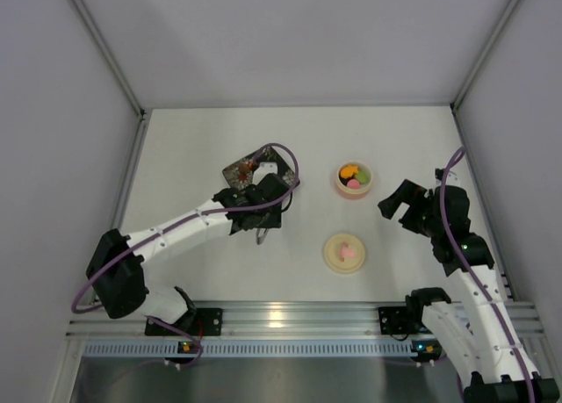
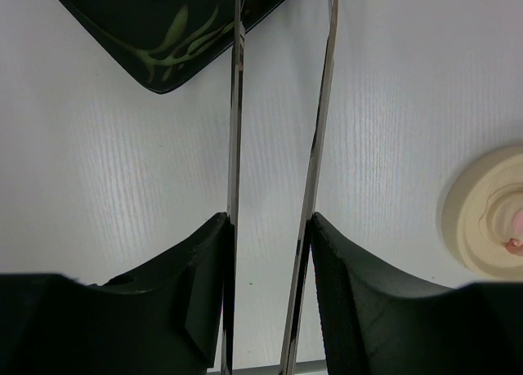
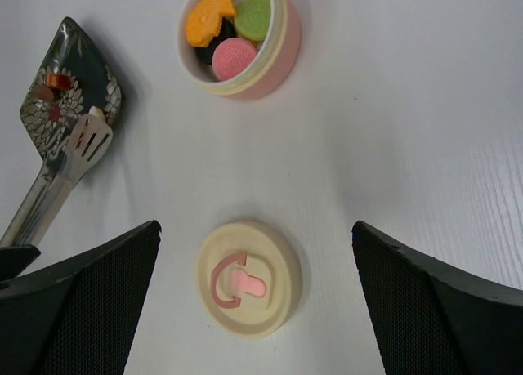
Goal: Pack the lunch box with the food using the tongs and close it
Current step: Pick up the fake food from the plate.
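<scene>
My left gripper [image 2: 270,220] is shut on the tongs [image 2: 320,113], one finger against each silver arm. From the top, the left gripper [image 1: 260,205] hovers at the near corner of the dark floral plate [image 1: 279,168]. The tongs' slotted tips [image 3: 86,140] rest at the plate's edge [image 3: 102,73], near a few brown and red food pieces [image 3: 47,89]. The pink lunch box [image 3: 282,60] holds orange, green, pink and dark food [image 3: 221,32]. Its cream lid [image 3: 248,277] lies on the table, knob up. My right gripper [image 3: 257,310] stands open right of the lid, holding nothing.
Grey walls enclose the white table on three sides. The lunch box [image 1: 355,197] stands right of the plate, and the lid [image 1: 344,252] lies nearer the arms. The right gripper [image 1: 399,205] hangs just right of both.
</scene>
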### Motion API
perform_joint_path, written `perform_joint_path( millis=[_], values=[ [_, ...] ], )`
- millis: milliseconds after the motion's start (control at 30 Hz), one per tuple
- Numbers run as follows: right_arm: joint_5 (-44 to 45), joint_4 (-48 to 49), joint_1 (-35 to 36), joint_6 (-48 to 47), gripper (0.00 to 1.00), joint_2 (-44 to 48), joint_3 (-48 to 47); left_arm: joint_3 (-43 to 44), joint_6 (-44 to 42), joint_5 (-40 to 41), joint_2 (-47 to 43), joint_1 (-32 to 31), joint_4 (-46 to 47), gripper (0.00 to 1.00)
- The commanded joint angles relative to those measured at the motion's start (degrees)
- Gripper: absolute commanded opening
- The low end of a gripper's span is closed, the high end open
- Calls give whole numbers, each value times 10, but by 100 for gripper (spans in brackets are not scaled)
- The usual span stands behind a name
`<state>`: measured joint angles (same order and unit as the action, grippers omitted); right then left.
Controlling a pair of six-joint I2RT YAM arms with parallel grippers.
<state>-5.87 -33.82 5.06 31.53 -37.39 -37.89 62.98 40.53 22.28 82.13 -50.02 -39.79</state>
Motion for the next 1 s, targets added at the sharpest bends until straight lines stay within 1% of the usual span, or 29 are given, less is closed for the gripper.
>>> perform_joint_path(
  millis=[0, 300, 733, 967],
  values=[
    [1, 33, -9, -2, 99, 6, 4, 0, 0, 6, -28, 8, 31, 48],
    [0, 33, -9, -1, 99, 9, 7, 15, -4, 14, -37, 18, 23, 48],
    [3, 30, -9, -2, 99, 10, 5, 25, -25, -33, 0, 48, 55, 48],
    [5, 30, -9, -2, 100, 11, 5, 44, -46, -38, 15, 50, 55, 47]
  ],
)
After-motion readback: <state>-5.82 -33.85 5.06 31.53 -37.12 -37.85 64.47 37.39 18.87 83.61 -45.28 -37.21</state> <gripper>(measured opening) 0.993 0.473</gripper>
